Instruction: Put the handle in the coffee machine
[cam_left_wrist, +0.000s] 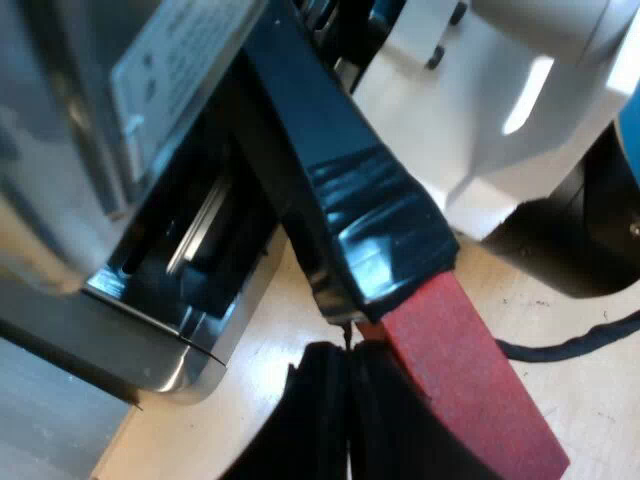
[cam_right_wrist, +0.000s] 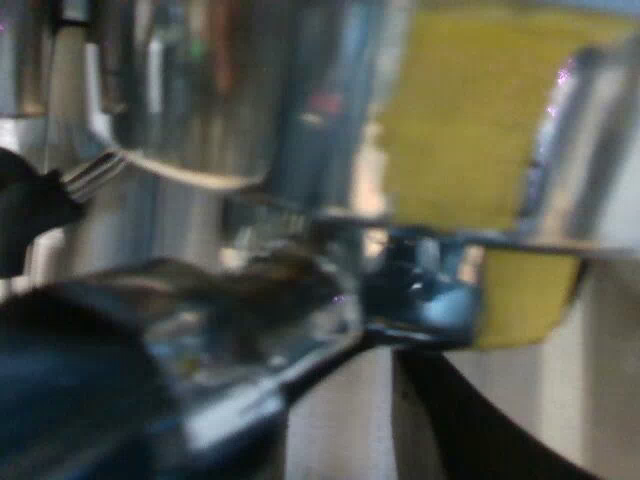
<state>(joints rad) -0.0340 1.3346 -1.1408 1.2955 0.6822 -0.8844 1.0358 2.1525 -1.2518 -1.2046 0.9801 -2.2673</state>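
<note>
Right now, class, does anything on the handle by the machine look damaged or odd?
Yes. The dark handle is wrapped in wrinkled, glossy black tape where it meets its red end, close to the espresso machine. It looks like a patch.

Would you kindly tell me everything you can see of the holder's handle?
The handle is a long, dark, glossy bar, wrapped in black tape near its end, where a matte red block continues it. It runs slantwise beside the espresso machine, above the pale wooden tabletop. The left hand, fingers shut, meets its underside where tape gives way to red. Whether it is locked in is unclear.
</note>
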